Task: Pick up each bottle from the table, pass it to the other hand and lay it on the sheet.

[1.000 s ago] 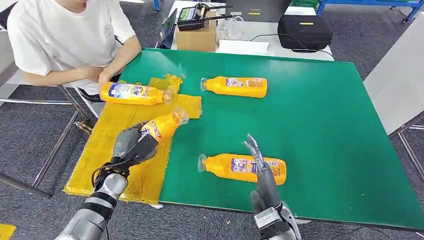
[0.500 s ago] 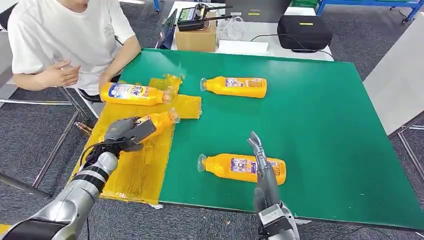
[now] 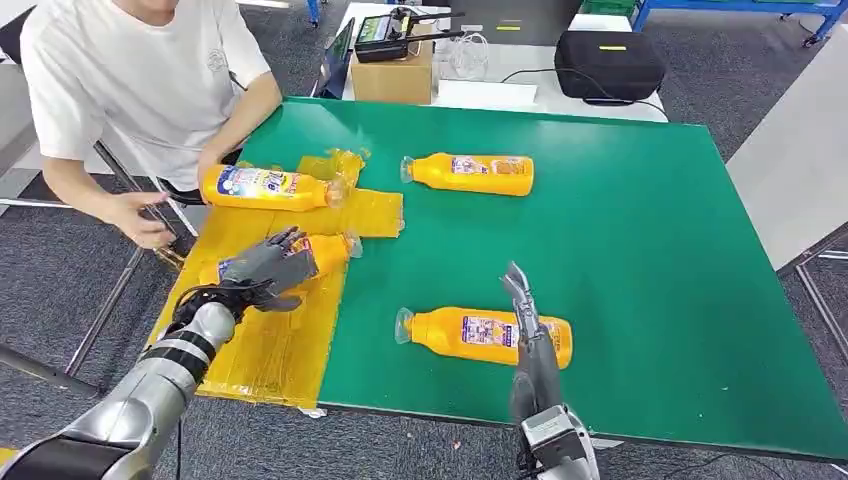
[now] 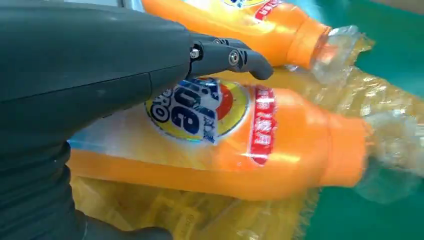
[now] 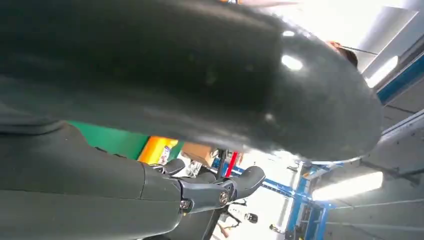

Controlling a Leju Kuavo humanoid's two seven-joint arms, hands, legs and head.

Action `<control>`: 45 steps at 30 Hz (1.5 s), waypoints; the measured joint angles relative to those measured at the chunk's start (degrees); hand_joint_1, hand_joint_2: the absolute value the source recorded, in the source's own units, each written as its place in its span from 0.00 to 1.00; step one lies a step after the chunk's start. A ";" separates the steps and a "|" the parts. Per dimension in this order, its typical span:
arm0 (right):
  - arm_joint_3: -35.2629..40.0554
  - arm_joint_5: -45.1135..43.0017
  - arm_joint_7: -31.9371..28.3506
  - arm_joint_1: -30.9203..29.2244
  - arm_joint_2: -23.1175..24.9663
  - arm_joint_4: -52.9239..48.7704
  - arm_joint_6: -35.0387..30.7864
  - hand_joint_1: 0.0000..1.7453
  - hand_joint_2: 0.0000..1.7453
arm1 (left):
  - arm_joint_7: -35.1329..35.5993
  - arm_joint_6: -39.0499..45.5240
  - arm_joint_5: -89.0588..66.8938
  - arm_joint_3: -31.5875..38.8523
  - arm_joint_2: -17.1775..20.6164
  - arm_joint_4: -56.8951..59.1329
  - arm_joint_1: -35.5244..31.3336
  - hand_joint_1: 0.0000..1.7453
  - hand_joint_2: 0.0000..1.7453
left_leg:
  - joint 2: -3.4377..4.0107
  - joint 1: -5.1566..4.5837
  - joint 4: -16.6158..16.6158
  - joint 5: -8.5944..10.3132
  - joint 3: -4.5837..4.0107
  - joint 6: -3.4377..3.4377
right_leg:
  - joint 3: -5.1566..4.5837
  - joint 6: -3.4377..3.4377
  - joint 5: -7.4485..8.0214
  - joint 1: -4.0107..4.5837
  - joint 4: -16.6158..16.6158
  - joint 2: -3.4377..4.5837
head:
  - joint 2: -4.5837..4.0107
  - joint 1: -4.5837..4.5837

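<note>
Bottle (image 4: 215, 145) label lettering blurred, unreadable

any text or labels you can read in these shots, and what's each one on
"RO", the end of a cut-off word, left of larger blue letters that look like "ue": label of the bottle under the left hand.
Red band beside that label: white characters, too blurred to read.
Blue lettering on the far bottle on the sheet: too small to read.
Labels on the two bottles on the green table: too small to read.
</note>
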 measured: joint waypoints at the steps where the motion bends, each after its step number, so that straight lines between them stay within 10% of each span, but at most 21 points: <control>1: 0.04 -0.15 0.00 -0.04 -0.02 0.09 -0.32 0.00 0.00 | -1.62 -2.70 3.51 0.09 0.04 -1.43 0.66 0.00 1.00 | -0.01 0.00 0.00 0.00 0.00 0.00 | 0.00 0.00 0.00 0.00 0.01 -0.01 | 0.00 -0.04; 2: 0.20 -0.17 0.00 -0.13 -0.07 0.24 -1.22 0.00 1.00 | -3.11 -5.55 7.38 0.15 0.04 -3.46 1.58 0.00 1.00 | -0.02 0.00 0.00 0.00 -0.02 0.00 | 0.00 0.00 0.00 0.00 0.00 -0.05 | 0.00 -0.04; 13: -0.15 13.91 0.07 -0.82 -0.72 7.68 -10.12 0.00 1.00 | -11.65 6.18 40.50 2.23 -4.48 -39.24 16.71 0.00 1.00 | 0.03 -0.01 0.00 -0.04 -0.17 0.00 | -0.13 0.01 -0.01 0.00 -0.06 -0.03 | 0.00 0.00; 20: -1.09 33.31 12.90 -4.44 -2.41 18.91 -11.47 0.00 1.00 | -15.99 9.63 53.63 6.10 -9.20 -54.89 22.70 0.00 1.00 | 0.03 -0.01 0.00 -0.02 -0.14 0.02 | -0.09 0.00 0.00 0.00 -0.07 -0.06 | 0.00 0.00; 45: -1.25 53.39 28.28 -16.18 -4.81 33.83 -13.49 0.00 1.00 | -18.81 9.91 50.46 8.41 -11.37 -63.69 27.69 0.00 1.00 | 0.04 -0.01 0.00 -0.01 0.17 0.02 | 0.18 0.00 0.00 0.00 -0.07 -0.03 | 0.00 -0.02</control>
